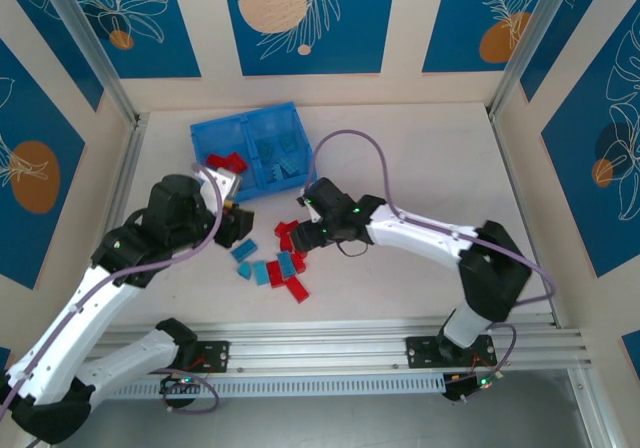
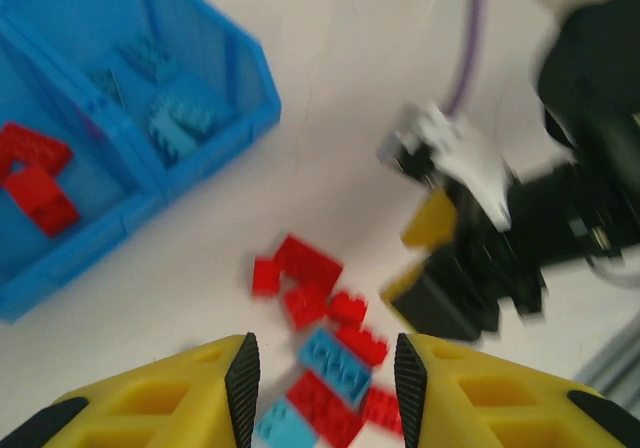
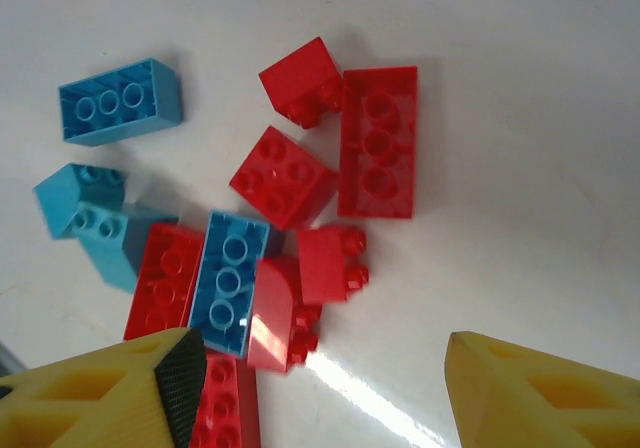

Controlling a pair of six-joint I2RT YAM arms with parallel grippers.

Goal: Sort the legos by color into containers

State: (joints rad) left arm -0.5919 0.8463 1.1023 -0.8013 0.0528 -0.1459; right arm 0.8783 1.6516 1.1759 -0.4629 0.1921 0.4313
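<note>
Right claw (image 3: 318, 383) gapes wide and empty, hovering just over the loose legos (image 3: 232, 280).

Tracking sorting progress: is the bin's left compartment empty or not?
Not empty: a few red legos lie inside the blue bin's left compartment.

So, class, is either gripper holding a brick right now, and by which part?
Nothing is held: the left gripper and the right gripper are both open and empty, by the loose legos on the table.
</note>
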